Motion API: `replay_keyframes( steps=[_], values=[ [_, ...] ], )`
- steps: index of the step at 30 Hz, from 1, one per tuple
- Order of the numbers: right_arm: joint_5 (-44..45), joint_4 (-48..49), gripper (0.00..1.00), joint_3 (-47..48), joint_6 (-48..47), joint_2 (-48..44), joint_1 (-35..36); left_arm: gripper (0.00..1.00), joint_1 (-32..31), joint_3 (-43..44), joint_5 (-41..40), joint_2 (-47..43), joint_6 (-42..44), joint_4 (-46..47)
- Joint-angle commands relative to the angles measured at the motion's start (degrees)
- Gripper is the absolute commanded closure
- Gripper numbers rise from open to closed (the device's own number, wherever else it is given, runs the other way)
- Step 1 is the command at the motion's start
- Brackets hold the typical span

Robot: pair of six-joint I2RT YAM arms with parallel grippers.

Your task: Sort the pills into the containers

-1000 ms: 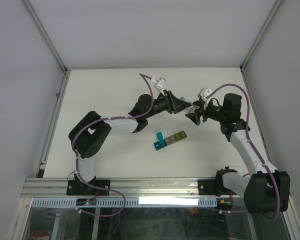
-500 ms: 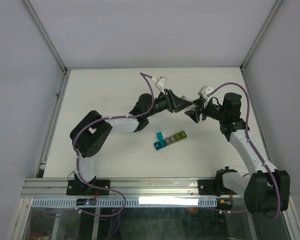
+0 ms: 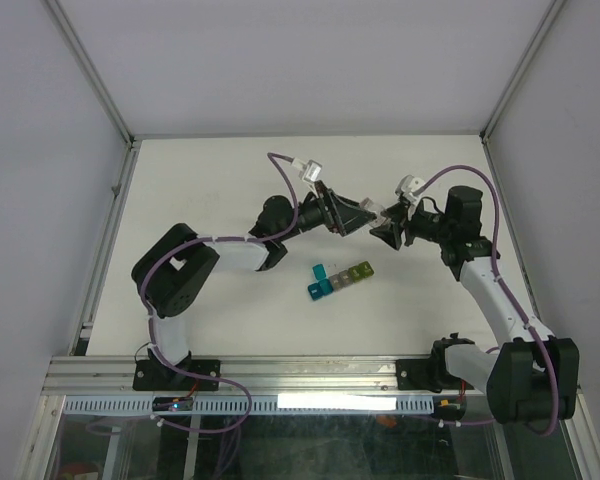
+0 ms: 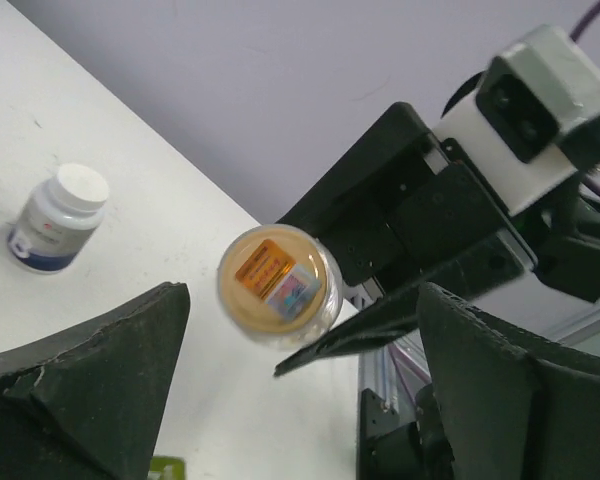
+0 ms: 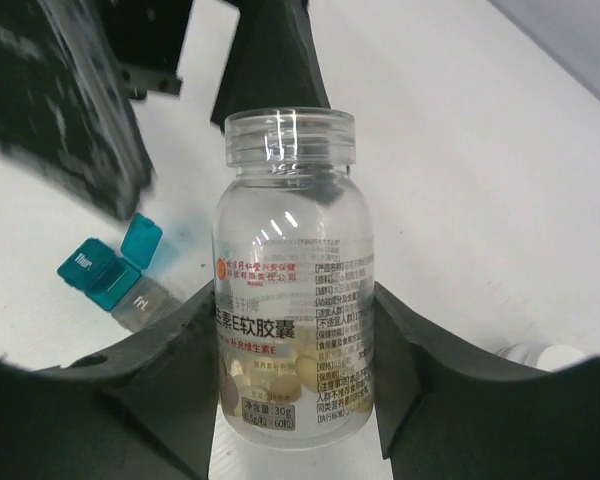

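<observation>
Table: a flat white table (image 3: pixel 200 190) was seen from above, with both arms bolted at its near edge.
Left arm: the black and white left arm (image 3: pixel 235 248), wrapped with a purple cable, was stretched toward the table's middle.
Left pincer: the black two-finger left gripper (image 3: pixel 363 214) (image 4: pixel 302 300) was spread wide, and nothing was clasped by its fingers (image 4: pixel 110 370).
Second bottle: a small white-capped bottle (image 4: pixel 57 220) with a dark label was stood upright on the table, well apart from those fingers, at the left of the left wrist view.
Containers: the containers (image 3: pixel 340 278) (image 5: pixel 115 275), a short strip of joined small plastic cubes coloured blue, teal, grey, olive and yellow-green, were laid on the table between the two arms. They were nearer the bases than both pincers and were touched by neither. One blue-green lid (image 5: pixel 140 240) at the blue end was flipped up.
Clear bottle: a small clear plastic bottle (image 3: pixel 380 212) (image 4: pixel 275 285) (image 5: pixel 292 300), closed with a clear cap, was held above the table between the two pincers. Its capped mouth was pointed toward the left gripper, and pale round pills (image 5: pixel 280 385) were gathered at its bottom end.
Right pincer: the black two-finger right gripper (image 3: pixel 388 230) (image 5: pixel 295 340) was closed on the clear bottle, with one finger pressed to each side of its lower body.
Right arm: the black and white right arm (image 3: pixel 490 290) was bent inward from the right.
</observation>
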Motion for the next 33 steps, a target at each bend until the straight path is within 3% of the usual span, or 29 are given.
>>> replay_keyframes(
  steps=[1,4,8,13,20,27,30,33],
  values=[
    [-5.91,-5.18,0.98,3.68,-4.37,0.45,-1.78,0.01,5.78,-8.06,5.83,-7.62,4.40,19.03],
    [-9.05,-9.06,1.00,4.96,-6.28,1.05,-2.86,0.01,11.37,-10.52,16.51,-8.98,5.18,25.63],
    [-15.14,-13.61,1.00,5.55,-10.94,1.27,-3.82,0.01,15.61,-7.72,30.40,-6.34,6.94,24.49],
    [-19.23,-16.06,1.00,4.63,-15.05,1.13,-3.82,0.08,15.62,-9.61,38.01,-3.36,7.86,37.94],
    [-23.08,-24.20,1.00,5.55,-24.18,1.92,-2.88,0.07,10.65,-15.93,38.97,-7.45,27.98,35.48],
    [-21.19,-29.36,1.00,6.11,-31.43,3.25,0.39,0.07,5.01,-17.26,29.48,-11.78,53.37,15.60],
    [-21.00,-31.86,1.00,6.71,-33.97,3.75,1.11,0.07,3.18,-16.34,26.61,-12.45,57.78,9.13],
    [-20.83,-32.25,1.00,6.67,-34.70,3.54,1.45,0.10,2.93,-15.81,27.15,-11.67,56.85,9.45]
  ],
)
